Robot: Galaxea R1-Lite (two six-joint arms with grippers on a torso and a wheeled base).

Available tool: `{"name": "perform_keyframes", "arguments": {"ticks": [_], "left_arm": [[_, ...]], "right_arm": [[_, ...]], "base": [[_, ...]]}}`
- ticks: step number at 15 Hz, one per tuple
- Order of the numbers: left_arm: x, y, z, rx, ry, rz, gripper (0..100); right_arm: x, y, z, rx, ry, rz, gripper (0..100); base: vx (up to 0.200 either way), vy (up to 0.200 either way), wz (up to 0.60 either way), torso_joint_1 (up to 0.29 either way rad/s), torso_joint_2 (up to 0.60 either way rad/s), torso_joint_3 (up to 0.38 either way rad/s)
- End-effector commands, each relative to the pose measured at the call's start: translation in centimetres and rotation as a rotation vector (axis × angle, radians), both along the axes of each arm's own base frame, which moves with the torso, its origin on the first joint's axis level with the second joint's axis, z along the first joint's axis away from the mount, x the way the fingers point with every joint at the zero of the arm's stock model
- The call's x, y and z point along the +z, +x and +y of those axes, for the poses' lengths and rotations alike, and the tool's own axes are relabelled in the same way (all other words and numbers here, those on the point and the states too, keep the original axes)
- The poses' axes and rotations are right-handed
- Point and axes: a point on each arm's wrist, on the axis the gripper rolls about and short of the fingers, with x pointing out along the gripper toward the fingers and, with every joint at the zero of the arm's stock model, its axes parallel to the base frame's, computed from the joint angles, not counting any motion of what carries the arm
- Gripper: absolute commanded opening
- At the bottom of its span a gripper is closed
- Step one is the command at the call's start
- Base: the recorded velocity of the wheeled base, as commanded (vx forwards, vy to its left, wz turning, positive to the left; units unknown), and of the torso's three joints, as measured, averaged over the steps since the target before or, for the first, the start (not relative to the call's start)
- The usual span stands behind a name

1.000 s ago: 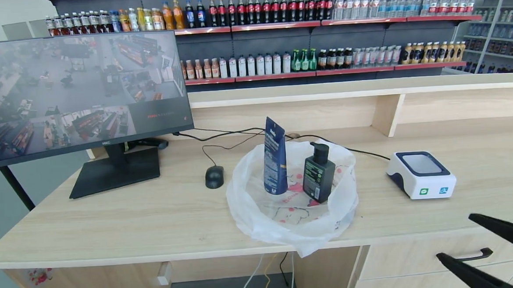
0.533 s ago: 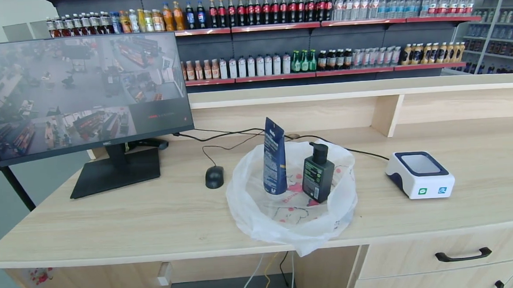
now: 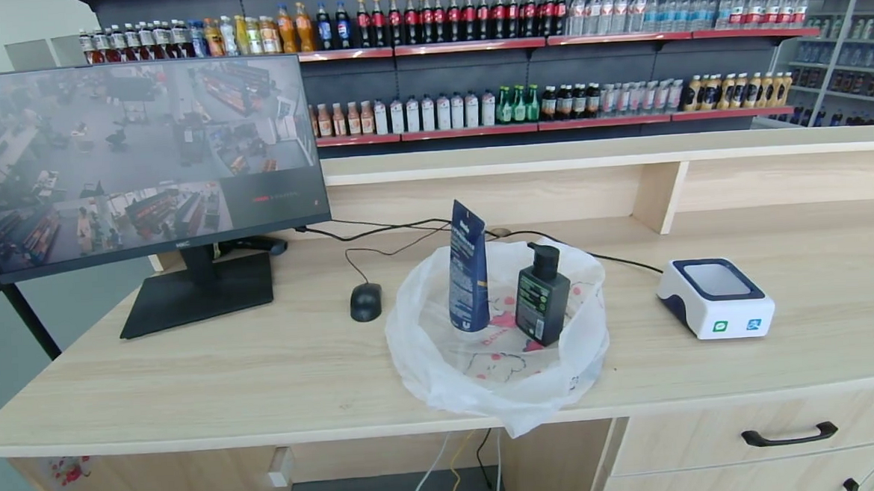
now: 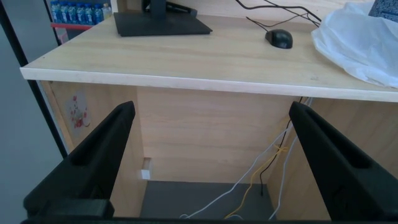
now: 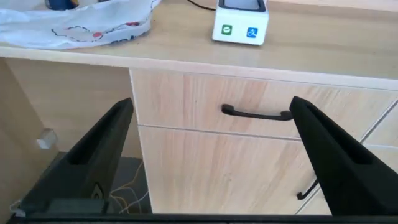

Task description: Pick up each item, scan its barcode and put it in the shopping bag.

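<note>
thin translucent plastic shopping bag [image 3: 444, 380], matt wood-grain counter [image 3: 264, 367]

The left hand [image 4: 211, 109] has two matte black fingers [image 4: 99, 155], broad at the base and tapering to blunt tips, with flat slanted inner faces. The right hand [image 5: 212, 102] has the same black, wedge-shaped build

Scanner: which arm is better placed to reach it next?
Right, probably. The right gripper hangs open below the counter, facing the drawer under the scanner; the left gripper, also open, faces the counter's other end, near the mouse.
</note>
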Motion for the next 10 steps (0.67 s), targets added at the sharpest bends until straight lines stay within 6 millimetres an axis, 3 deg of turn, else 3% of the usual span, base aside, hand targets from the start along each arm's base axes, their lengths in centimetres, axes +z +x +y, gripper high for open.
{"name": "perform_keyframes", "arguments": {"ticks": [1, 3, 5, 9, 10], "left_arm": [[0.00, 0.00, 0.00, 0.000, 0.001, -0.001, 100], [0.00, 0.00, 0.00, 0.000, 0.000, -0.001, 100], [0.00, 0.00, 0.00, 0.000, -0.002, -0.001, 100], [0.00, 0.00, 0.00, 0.002, 0.000, -0.001, 100], [0.00, 0.00, 0.00, 0.000, 0.000, -0.001, 100]], "right_arm": [[-0.15, -0.15, 0.01, -0.014, 0.017, -0.019, 100], [-0.15, -0.18, -0.17, -0.096, 0.065, -0.021, 100], [-0.09, -0.16, -0.17, -0.094, 0.028, -0.018, 100], [-0.15, -0.20, -0.18, -0.090, 0.114, -0.022, 100], [-0.15, -0.20, -0.18, -0.090, 0.111, -0.022, 100]], "base": [[0.000, 0.000, 0.00, 0.000, 0.00, 0.000], [0.000, 0.000, 0.00, 0.000, 0.00, 0.000], [0.000, 0.000, 0.00, 0.000, 0.00, 0.000], [0.000, 0.000, 0.00, 0.000, 0.00, 0.000], [-0.200, 0.000, 0.00, 0.007, 0.00, 0.002]]}}
